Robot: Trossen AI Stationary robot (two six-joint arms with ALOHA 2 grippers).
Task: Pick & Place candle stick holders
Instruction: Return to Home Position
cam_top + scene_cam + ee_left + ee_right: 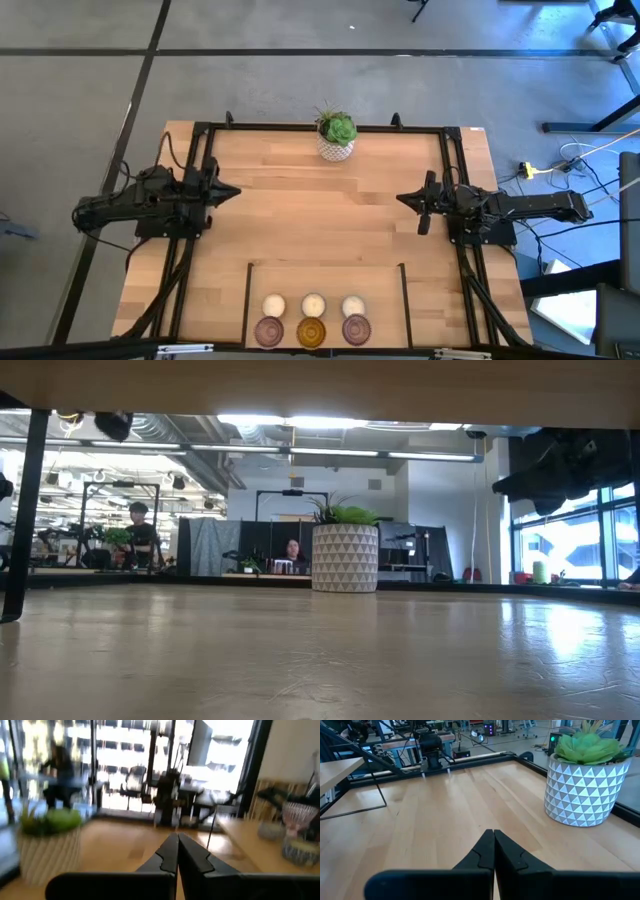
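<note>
— Where do the candle holders stand?

— All six are on the wooden shelf (330, 282), at the edge of the table (300, 220) opposite the plant, in two rows of three. The row nearer the table's middle is the cream-white holders (313, 305). The outer row is glass: a pink holder (269, 330) on the left arm's side, the amber holder (311, 331) in the middle, and a second pink holder (356, 329) on the right arm's side. The two rows sit just beside each other.

— And the left gripper?

— The left gripper (232, 190) hangs over the left side of the table, pointing inward, well apart from the shelf. Its wrist view shows the two fingers (197, 861) pressed flat together — nothing between them.

— The right one?

— Much the same. The right gripper (402, 199) is over the right side, facing the left arm across bare wood. Its fingers (514, 858) meet along their length and hold nothing.

— What else is on the table?

— A green plant (337, 127) in a white patterned pot (336, 150), upright at the middle of the edge across from the shelf, between the two arms' bases but nearer the right gripper.

— Anyone in the room?

— The low view shows two people — one (139, 525) standing far off at the left, the other (292, 548) just beside the pot's outline, well behind the table.
</note>
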